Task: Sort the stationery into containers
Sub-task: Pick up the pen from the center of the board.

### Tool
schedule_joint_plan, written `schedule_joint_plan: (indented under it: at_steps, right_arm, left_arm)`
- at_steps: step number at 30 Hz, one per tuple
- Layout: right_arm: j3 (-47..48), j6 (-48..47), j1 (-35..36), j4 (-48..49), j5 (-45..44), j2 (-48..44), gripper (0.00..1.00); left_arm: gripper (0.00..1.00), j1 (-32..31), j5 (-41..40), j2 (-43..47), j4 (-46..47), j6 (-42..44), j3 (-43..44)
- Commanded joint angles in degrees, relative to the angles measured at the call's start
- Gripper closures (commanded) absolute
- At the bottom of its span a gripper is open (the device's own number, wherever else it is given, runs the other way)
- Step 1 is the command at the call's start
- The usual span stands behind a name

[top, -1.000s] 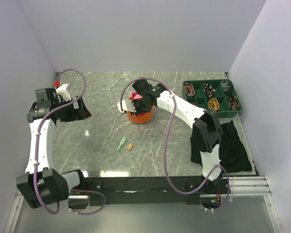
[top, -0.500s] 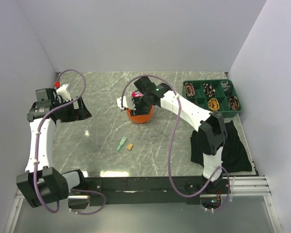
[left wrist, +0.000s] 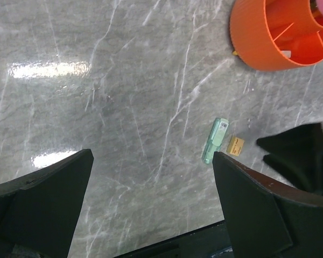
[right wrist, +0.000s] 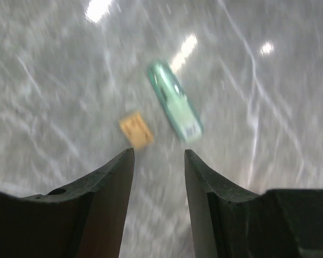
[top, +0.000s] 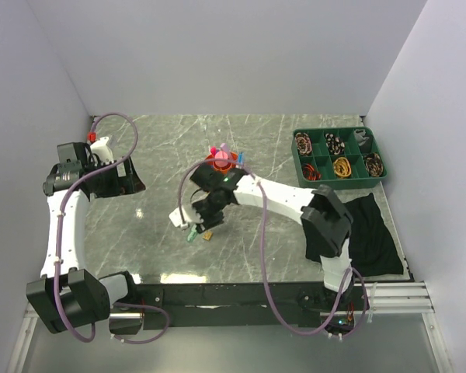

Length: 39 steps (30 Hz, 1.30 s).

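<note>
The orange pot point(top: 217, 163) stands mid-table with pink and blue stationery sticking out of it; the left wrist view shows its smooth wall point(left wrist: 253, 37). A green clip point(top: 194, 231) point(right wrist: 175, 102) and a small yellow eraser point(top: 207, 235) point(right wrist: 135, 129) lie side by side on the marble nearer the front. My right gripper point(top: 199, 219) point(right wrist: 159, 151) hovers just above them, open, nothing between its fingers. Far off at the left my left gripper point(top: 130, 177) point(left wrist: 152, 156) is wide open and empty. From there the clip point(left wrist: 218, 140) and eraser point(left wrist: 236, 145) show too.
A green divided tray point(top: 339, 184) holding coiled bands sits at the back right. A black cloth point(top: 373, 233) lies at the right under the right arm. The table's dark front edge point(left wrist: 194, 242) shows at the bottom of the left wrist view.
The right arm left the orange pot and swung toward the front, ending over the clip and eraser. Its jaws opened on the way. The left arm stayed put.
</note>
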State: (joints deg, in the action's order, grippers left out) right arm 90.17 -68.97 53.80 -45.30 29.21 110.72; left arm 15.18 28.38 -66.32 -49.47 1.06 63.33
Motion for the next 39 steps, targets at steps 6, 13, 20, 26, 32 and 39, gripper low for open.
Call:
schedule_joint_plan:
  at_steps: [6, 13, 20, 26, 32, 39]
  right_arm:
    - [4.3, -3.3, 4.3, 5.9, 0.1, 6.9, 0.49]
    - [7.2, -4.2, 5.1, 5.6, -2.5, 12.1, 0.48]
    - [11.2, -6.0, 5.3, 1.2, -5.0, 16.8, 0.54]
    - [11.0, -6.1, 5.1, -1.1, -4.3, 14.4, 0.96]
    - [8.4, -2.8, 2.5, 0.7, -4.4, 4.3, 0.99]
    - [11.2, 2.0, -4.0, 2.1, -9.9, 2.0, 1.00]
  left_arm:
    - [0.01, 0.3, -1.2, 3.8, -2.2, 1.2, 1.6]
    - [0.01, 1.3, -0.4, 5.1, -1.9, 0.6, 0.7]
    - [0.01, 2.2, 0.7, 5.2, -1.8, 0.2, 0.7]
    - [0.01, 2.2, 1.1, 4.2, -1.7, 0.3, 1.6]
    - [0.01, 2.1, 2.2, 2.5, 0.2, -0.3, 2.0]
    - [0.01, 2.1, 0.7, 0.3, 2.5, -0.7, 3.4]
